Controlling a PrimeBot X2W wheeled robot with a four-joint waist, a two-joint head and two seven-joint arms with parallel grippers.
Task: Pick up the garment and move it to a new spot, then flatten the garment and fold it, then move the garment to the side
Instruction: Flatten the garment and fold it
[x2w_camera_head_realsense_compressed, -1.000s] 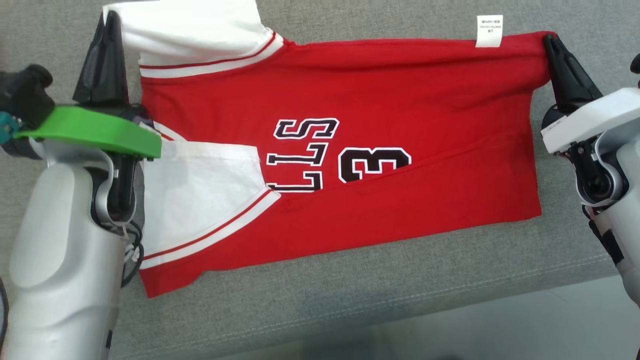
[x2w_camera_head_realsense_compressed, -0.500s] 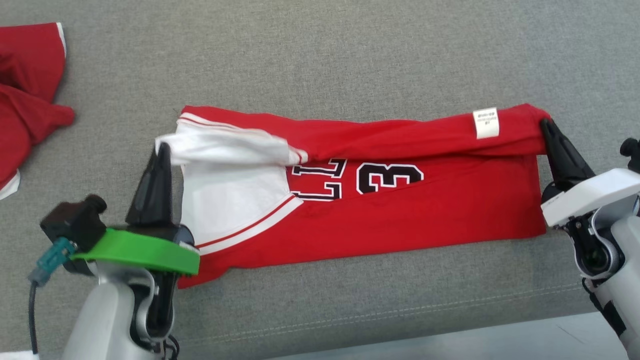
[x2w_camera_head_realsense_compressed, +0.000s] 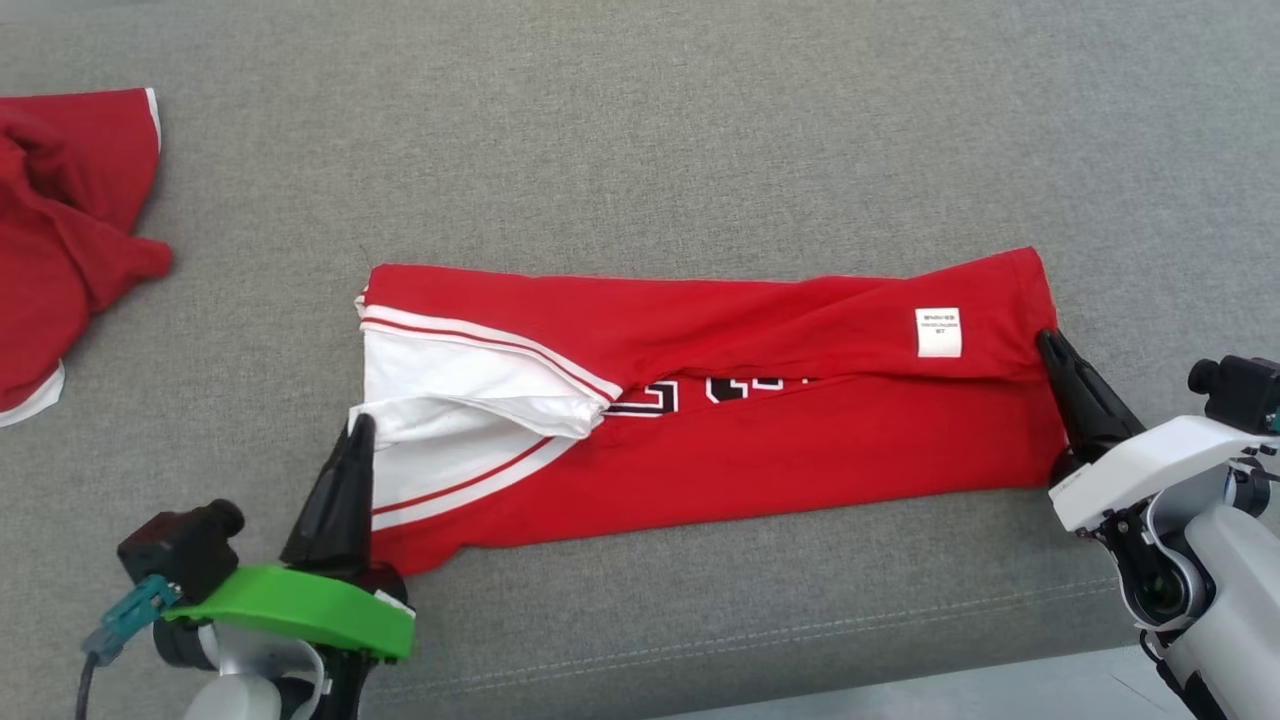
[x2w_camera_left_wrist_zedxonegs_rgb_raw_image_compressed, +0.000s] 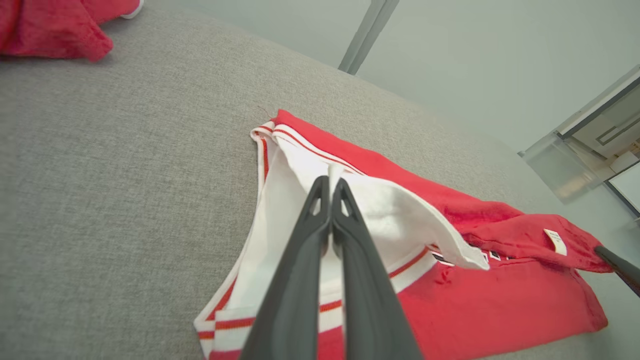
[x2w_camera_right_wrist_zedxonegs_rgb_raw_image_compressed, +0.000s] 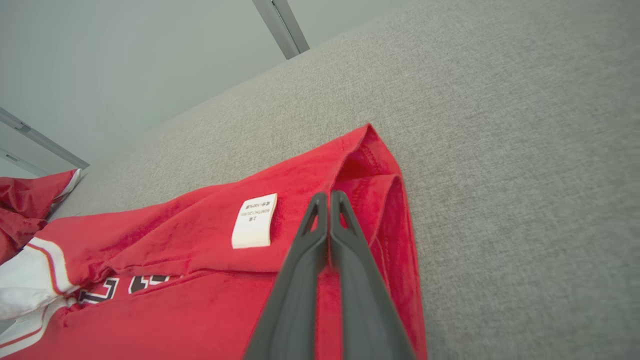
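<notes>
Holding the folded garment (x2w_camera_head_realsense_compressed: 760, 460) along the couch's (x2w_camera_head_realsense_compressed: 640, 130) front edge.
Left pincer (x2w_camera_head_realsense_compressed: 360, 424) clamped on the white sleeve (x2w_camera_head_realsense_compressed: 450, 380), right pincer (x2w_camera_head_realsense_compressed: 1046, 342) clamped on the red hem (x2w_camera_head_realsense_compressed: 1030, 295) near the label (x2w_camera_head_realsense_compressed: 938, 332).

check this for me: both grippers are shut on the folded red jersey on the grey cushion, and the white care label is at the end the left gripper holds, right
Not quite. The white care label is at the end held by the right gripper, not the left gripper, as the head view shows. The rest stands: both are shut on the folded red jersey on the grey cushion.
</notes>
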